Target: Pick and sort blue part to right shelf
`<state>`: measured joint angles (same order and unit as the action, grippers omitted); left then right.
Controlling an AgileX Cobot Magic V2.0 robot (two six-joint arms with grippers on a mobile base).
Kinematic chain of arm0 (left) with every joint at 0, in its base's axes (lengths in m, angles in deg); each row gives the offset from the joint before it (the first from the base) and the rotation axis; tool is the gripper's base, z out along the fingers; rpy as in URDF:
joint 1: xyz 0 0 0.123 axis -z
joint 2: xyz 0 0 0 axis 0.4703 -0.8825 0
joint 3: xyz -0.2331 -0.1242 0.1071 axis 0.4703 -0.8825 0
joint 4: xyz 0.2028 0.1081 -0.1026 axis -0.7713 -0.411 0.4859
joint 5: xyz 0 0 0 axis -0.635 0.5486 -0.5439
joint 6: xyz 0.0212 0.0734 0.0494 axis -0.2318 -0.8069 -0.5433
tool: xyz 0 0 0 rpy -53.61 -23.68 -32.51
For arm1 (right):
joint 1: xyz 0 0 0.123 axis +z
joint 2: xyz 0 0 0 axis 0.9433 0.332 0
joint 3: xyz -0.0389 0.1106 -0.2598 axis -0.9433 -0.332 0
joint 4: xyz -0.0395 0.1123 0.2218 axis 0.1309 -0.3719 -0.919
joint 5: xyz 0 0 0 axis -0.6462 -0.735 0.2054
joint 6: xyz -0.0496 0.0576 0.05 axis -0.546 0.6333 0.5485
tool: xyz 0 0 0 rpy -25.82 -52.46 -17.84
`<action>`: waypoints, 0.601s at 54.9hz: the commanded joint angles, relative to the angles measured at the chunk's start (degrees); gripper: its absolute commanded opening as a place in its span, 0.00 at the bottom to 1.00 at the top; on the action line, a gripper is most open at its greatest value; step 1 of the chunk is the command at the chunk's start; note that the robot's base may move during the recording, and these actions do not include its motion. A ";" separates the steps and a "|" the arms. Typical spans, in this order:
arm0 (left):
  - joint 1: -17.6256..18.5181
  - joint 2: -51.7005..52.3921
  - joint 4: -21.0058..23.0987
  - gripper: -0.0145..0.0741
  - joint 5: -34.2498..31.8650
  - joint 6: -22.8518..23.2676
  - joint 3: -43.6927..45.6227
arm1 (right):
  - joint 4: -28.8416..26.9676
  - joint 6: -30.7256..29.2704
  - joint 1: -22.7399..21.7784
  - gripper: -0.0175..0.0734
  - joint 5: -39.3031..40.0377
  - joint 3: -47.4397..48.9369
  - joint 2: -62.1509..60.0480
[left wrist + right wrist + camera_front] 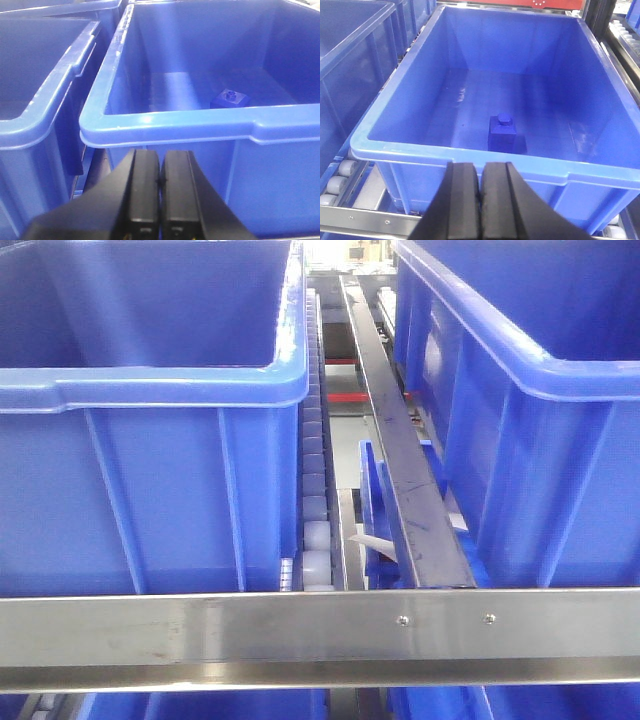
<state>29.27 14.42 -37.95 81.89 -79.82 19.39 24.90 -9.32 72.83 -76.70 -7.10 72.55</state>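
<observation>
**Both grippers clenched and empty, blue parts inside bins**

Steel-framed right shelf fills the front view: flat screwed rail, white rollers, big blue bins.

Left gripper sits low outside the near wall of a bin, jaws pressed together, nothing held. Blue part lies on that bin's floor, beyond the rim.

Right gripper same pose, pads touching, empty. Another blue part stands upright on its bin's floor, just past the near wall.

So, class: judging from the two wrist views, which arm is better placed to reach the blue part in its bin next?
Probably right. Its closed tool faces the blue part nearly head-on and looks down on it. The left tool, also closed, sits low outside the bin rim, with its part off to one side.
</observation>
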 commanded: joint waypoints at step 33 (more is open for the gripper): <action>-0.05 1.50 0.44 0.30 -5.24 0.45 -1.66 | 4.78 -0.35 -0.49 0.31 28.47 -13.48 1.11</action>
<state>29.27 14.42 -37.95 81.89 -79.82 19.39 28.51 -9.42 72.55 -59.54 -17.88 72.51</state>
